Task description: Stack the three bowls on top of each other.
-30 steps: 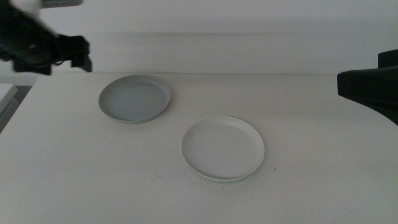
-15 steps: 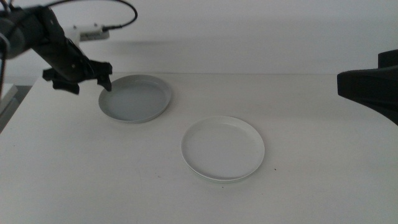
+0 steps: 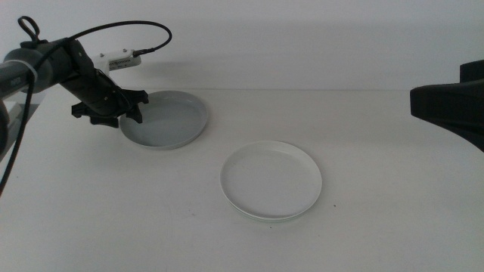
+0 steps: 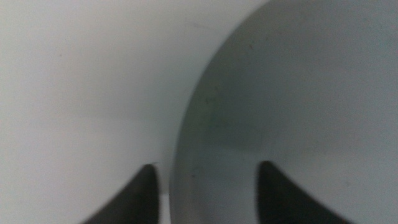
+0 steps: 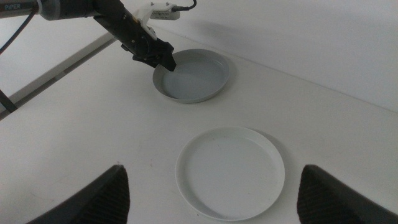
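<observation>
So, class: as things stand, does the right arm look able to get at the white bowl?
Probably yes. The white bowl lies in the open on the table with nothing over it. The right gripper, jaws open, faces it directly. The left gripper is busy at the grey bowl.

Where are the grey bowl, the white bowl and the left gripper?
grey bowl (image 3: 170, 121), middle view, inner floor.
white bowl (image 3: 271, 180), middle view, centre of floor.
left gripper (image 3: 130, 115), middle view, between fingertips at the grey bowl's rim.

**Left gripper lowered to grey bowl rim**

Now down from the far-left corner onto the rim of the grey bowl. Left gripper open, one jaw inside the rim, one outside.
</observation>
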### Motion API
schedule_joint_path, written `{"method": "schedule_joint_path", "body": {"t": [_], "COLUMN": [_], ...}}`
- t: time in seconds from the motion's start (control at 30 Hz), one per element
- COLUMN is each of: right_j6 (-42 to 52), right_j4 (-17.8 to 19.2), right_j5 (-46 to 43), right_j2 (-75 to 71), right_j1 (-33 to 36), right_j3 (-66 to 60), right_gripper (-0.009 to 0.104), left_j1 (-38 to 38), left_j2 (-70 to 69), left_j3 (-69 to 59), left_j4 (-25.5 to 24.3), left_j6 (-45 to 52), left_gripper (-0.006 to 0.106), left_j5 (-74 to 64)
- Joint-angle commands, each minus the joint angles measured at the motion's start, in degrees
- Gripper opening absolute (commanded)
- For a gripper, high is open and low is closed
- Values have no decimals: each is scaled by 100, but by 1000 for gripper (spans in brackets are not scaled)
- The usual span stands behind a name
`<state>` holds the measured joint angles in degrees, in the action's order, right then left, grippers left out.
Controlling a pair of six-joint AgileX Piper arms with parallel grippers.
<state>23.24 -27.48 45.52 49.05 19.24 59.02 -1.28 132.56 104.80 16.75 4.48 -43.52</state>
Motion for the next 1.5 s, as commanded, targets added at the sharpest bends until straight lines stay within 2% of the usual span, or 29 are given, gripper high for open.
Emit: {"method": "schedule_joint_path", "body": {"t": [0.0, 0.17, 0.23, 0.43, 0.7, 1.03, 1.27, 1.47], "right_j6": [56, 56, 56, 56, 56, -73, -73, -73], "right_j4": [-6, -6, -6, -6, -6, -6, -6, -6], "right_j5": [-51, -51, -51, -51, -51, -51, -51, -51], "right_j2": [-17, -17, -17, -17, -17, -17, -17, -17], "right_j1": [-34, -34, -34, -34, -34, -34, -34, -34], "right_j3": [-6, -6, -6, -6, -6, -6, -6, -6], "right_gripper": [93, 93, 93, 93, 93, 93, 93, 93], "left_j1": [-20, -34, -34, -43, 110, 1317, 2197, 2529], "left_j2": [13, 25, 25, -129, -1228, -2663, -2661, -2661], "left_j3": [49, 49, 49, 49, -214, -2310, -2549, -2549], "left_j4": [112, 112, 123, 123, 134, 303, 334, 389], "left_j6": [2, -24, -24, 84, 316, 365, 336, 251], "left_gripper": [46, 8, -2, -2, -2, -2, -2, -2], "left_j5": [111, 183, 193, -38, -990, -145, 400, 685]}}
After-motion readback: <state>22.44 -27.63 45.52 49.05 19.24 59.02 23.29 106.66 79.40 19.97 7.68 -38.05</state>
